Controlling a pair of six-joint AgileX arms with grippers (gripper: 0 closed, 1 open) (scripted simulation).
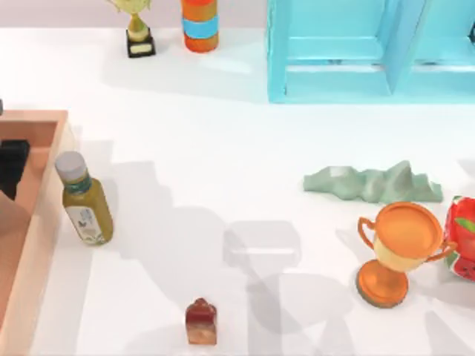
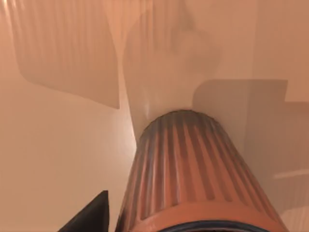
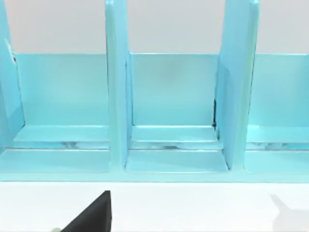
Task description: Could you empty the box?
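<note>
Presently the left gripper is hanging over the box, above a ribbed orange cup; finger state indeterminable.

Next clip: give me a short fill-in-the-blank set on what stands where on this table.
1. The green bottle lies just outside the ____ box at the table's left edge.
2. The shelf unit at the back is ____ in colour.
3. The large trophy cup near the right edge is ____.
4. The left wrist view looks down a ribbed orange ____ over the box floor.

Missing words: orange-tan; turquoise; orange; cylinder
</note>
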